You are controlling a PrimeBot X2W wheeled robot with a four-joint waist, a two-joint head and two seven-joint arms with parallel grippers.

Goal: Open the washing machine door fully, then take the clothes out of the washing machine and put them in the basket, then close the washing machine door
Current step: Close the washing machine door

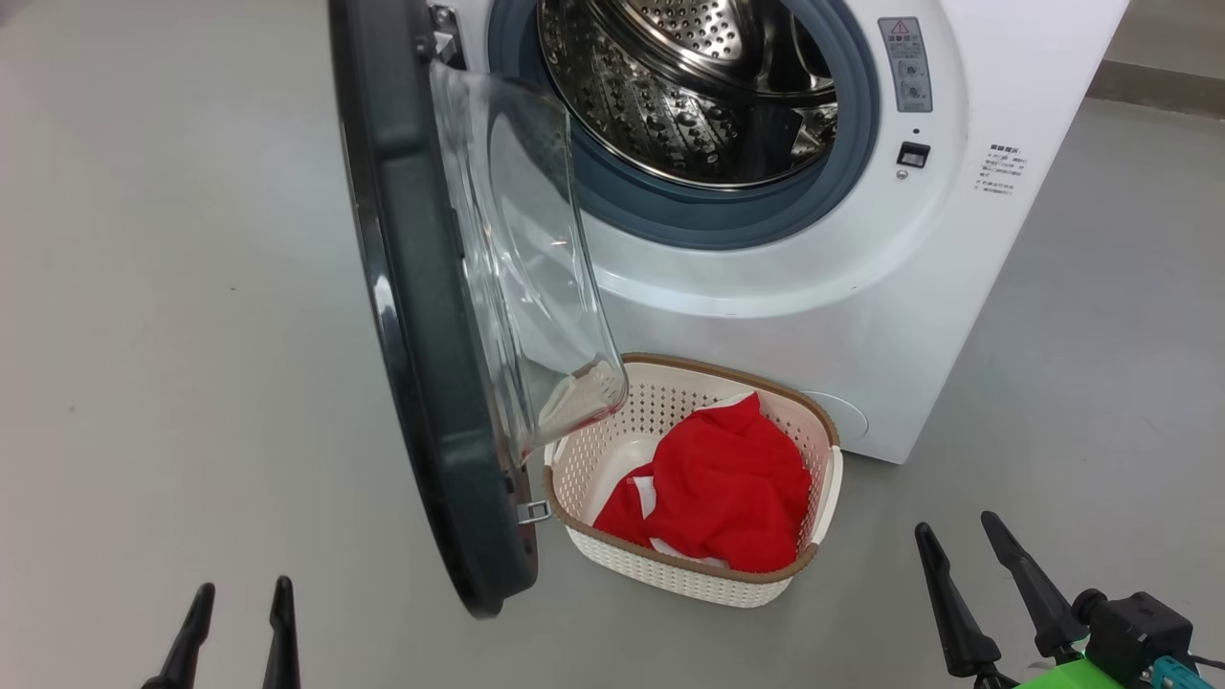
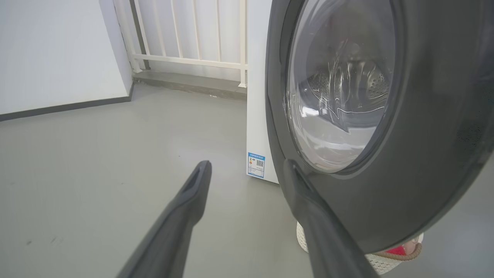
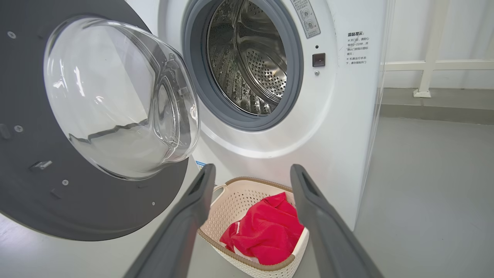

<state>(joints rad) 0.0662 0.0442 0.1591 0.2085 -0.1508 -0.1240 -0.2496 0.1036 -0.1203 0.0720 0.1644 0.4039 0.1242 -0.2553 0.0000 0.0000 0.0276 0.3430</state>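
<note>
Your head view looks steeply down from in front of the washing machine (image 1: 813, 316), with the washing machine door (image 1: 421, 335) edge-on and the basket (image 1: 689, 574) on the floor (image 1: 172, 287) beneath it. Your left wrist view sits low, very near that door's outer face — looking through its glass. Your right wrist view faces the drum (image 3: 251, 69) from low down and farther back; with the head view it shares the basket and the clothes (image 1: 737, 478).

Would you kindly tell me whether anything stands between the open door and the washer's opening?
Nothing visible does. The door stands open, and no cloth hangs over the grey seal of the washer. The basket with the red clothes sits on the floor, apparently below the door's swing.
</note>
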